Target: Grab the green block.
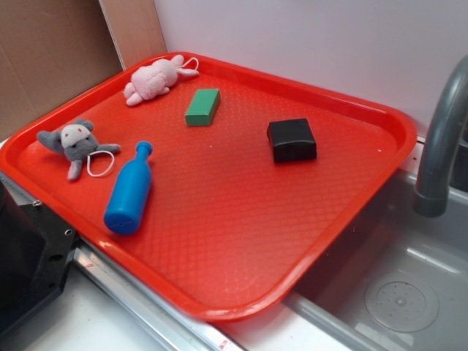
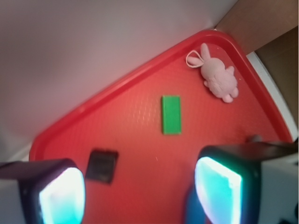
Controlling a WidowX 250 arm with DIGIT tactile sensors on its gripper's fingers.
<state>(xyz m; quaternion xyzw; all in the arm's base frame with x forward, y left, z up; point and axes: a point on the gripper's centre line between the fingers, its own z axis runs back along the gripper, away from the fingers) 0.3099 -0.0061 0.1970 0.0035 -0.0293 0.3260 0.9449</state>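
Red tray (image 1: 351, 212) w/ diamond-grid texture. Green block (image 1: 202, 107), plain. Black box (image 1: 292, 140). Blue bottle (image 1: 130, 190), solid colour. Pink plush bunny (image 1: 153, 79) w/ white loop. Grey plush mouse (image 1: 73, 142), white face, red marks. Fingers (image 2: 218, 184): black housings, pads glowing cyan. Grey faucet (image 1: 440, 139), grey sink (image 1: 409, 292).

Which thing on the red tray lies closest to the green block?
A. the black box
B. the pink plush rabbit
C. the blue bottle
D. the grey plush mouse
B: in the exterior view the pink plush rabbit lies just beside the green block near the far edge of the red tray, while the black box, blue bottle and grey plush mouse lie farther off.
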